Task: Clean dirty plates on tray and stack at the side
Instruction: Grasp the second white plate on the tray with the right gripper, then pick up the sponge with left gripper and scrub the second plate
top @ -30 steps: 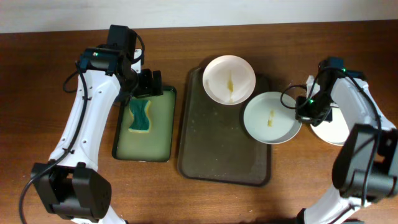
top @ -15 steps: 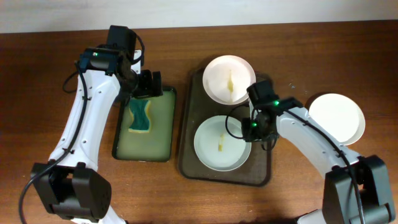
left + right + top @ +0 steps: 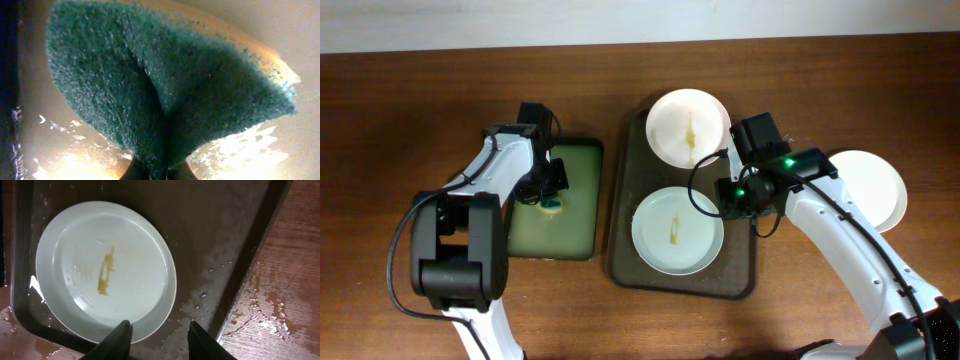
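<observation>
Cleaning is looking a third done. Nearest, a glossy white plate (image 3: 677, 230) is lying smeared in the wet brown tray (image 3: 638, 160), the right gripper (image 3: 159, 328) hovering at its rim, fingers apart. The left gripper (image 3: 548, 196) is clamping the coarse teal sponge (image 3: 150, 85). Farther, a second plate (image 3: 689, 127) is waiting smeared; a clean-looking third plate (image 3: 865, 188) is sitting aside.

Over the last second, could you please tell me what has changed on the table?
The right gripper carried the smeared plate from the right edge of the brown tray leftward into its near half and let it go. The left gripper came down and shut on the teal sponge in the green-lined tray. The far plate and the plate off the tray stayed put.
</observation>
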{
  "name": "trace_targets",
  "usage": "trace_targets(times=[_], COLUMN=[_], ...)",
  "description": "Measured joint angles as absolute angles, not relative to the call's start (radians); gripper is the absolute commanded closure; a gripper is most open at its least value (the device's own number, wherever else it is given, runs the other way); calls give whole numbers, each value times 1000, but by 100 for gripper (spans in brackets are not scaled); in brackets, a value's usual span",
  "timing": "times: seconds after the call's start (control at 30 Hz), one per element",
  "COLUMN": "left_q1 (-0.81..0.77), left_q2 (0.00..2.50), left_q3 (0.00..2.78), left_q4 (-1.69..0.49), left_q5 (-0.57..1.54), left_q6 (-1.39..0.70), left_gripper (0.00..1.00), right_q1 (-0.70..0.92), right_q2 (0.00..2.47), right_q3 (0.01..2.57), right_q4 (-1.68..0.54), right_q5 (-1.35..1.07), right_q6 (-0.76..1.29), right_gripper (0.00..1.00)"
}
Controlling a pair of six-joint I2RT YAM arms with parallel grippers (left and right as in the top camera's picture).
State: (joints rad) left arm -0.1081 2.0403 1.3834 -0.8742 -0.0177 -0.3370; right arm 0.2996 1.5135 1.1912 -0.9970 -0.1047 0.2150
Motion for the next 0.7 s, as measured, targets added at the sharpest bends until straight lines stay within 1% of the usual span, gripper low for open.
trace_targets(times=[0.13, 0.2, 0.3, 0.37, 0.4, 0.47, 0.57, 0.7], left_q1=[-112, -133, -234, -304, -339, -393, -473, -602], left_q2=[2054, 2047, 1985, 1969, 1970, 1971, 1973, 1984], left_q3=[1484, 1564, 1617, 1620, 1620, 1620, 1620, 1620], left_q4=[-1046, -1094, -1111, -1106, -1081, -1059, -1042, -1024], left_q5=[-7, -3, 45, 126, 188, 259, 291, 266], left_q6=[-329, -314, -287, -286, -287, -292, -304, -380], left_gripper=[100, 100, 100, 100, 100, 100, 100, 100], right_q1=[220, 185, 193, 197, 197, 197, 198, 198], right_q2=[1516, 1543, 1621, 1682, 1710, 1774, 1843, 1853], right_q3=[1192, 1192, 1169, 1119, 1104, 1090, 1089, 1093], right_q4=[-991, -991, -978, -875, -845, -806, -759, -750], right_q5=[-105, -123, -187, -190, -189, -190, -221, -257], right_q6=[264, 242, 170, 151, 149, 144, 135, 189], right_gripper=[62, 62, 62, 63, 65, 75, 96, 96])
